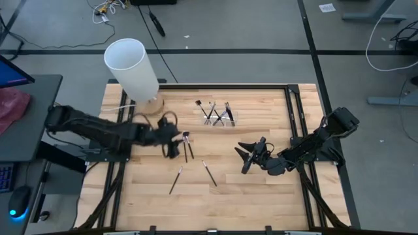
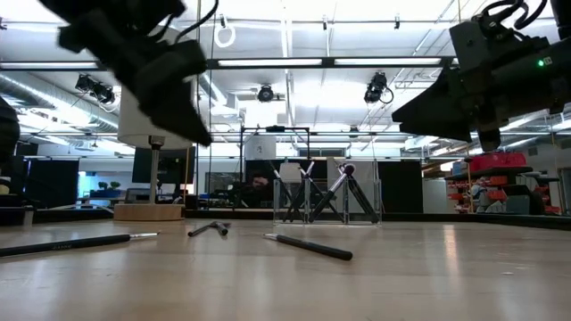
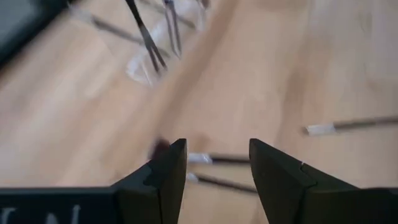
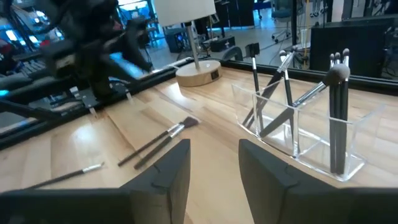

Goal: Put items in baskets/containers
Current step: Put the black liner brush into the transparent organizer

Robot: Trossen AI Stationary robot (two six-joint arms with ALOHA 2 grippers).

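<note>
Brushes lie loose on the wooden surface [image 1: 261, 196]: a pair [image 1: 187, 146] just beside the left end effector [image 1: 171, 145], fingers apart above them, two singles [image 1: 176, 179] [image 1: 209, 173] nearer the front. Others stand in the clear holder [image 1: 218, 115] behind. The right end effector [image 1: 247, 156] hangs open right of centre.

Clear, probably plastic holder [image 4: 311, 134]; wooden table [image 1: 261, 183]

One camera looked straight down on the table [image 1: 261, 189]; another sat level at its surface. Each wrist camera looked close past its own fingers. All showed the clear holder [image 1: 219, 115].
</note>
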